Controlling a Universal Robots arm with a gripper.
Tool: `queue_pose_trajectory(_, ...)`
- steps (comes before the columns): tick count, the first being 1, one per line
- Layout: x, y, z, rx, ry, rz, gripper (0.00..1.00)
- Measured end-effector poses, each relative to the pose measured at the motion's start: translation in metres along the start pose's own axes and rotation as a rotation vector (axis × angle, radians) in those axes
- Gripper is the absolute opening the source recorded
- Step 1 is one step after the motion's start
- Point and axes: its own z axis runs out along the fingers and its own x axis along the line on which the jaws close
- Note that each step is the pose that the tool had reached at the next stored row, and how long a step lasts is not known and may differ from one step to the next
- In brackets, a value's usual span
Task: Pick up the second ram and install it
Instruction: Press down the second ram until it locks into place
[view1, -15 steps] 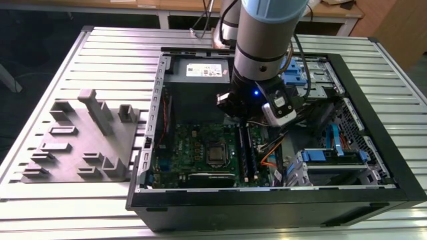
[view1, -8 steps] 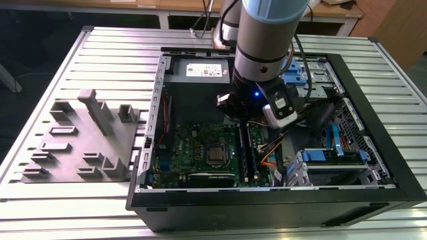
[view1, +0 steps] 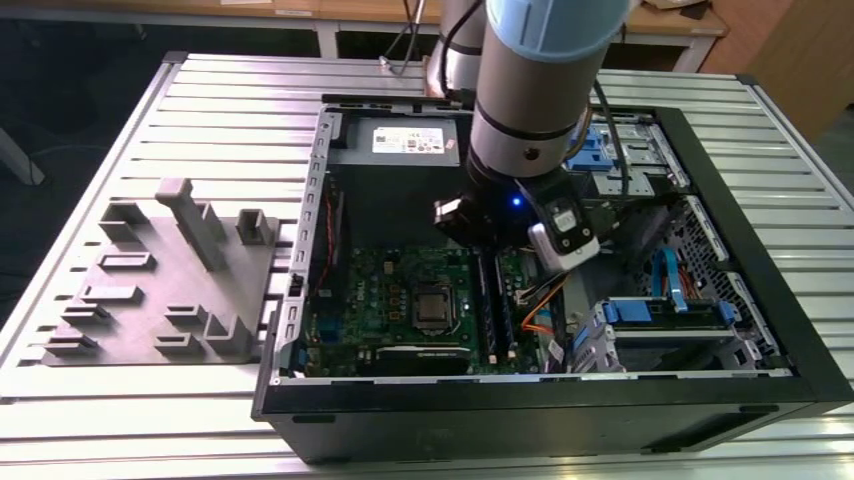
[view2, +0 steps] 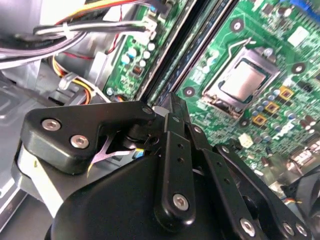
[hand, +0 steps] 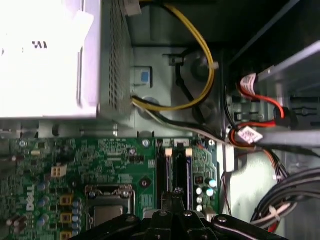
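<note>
Inside the open computer case (view1: 805, 345), which lies on a slatted metal table (view1: 214, 95), the arm (view1: 534, 90) reaches down over the green motherboard (view1: 380, 300). In both wrist views the gripper (hand: 175, 196) (view2: 171, 102) hangs right above the long black memory slot rails (hand: 167, 167), near their end towards the case wall. Its fingers (view2: 176, 150) are drawn together into one narrow tip; whether a thin board is pinched between them I cannot tell. In the first wrist view a dark blue ram strip (hand: 189, 170) stands on edge in the slot just beside the fingertips, parallel to the rails; whether this is the second ram I cannot tell. The silver processor socket (view2: 245, 82) (hand: 107, 212) sits on the board beside the slots. Yellow and black cables (hand: 207, 55) loop from a pale metal power supply box (hand: 55, 60) behind the board. On the exterior view's left, a grey parts fixture (view1: 174, 285) rests on the table, apart from the case.
</note>
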Motion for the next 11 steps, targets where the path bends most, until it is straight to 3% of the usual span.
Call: queue_pose_trajectory(11, -0.0008, -0.0221, -0.0018, -0.0036, 0.0000, 0.000, 0.07)
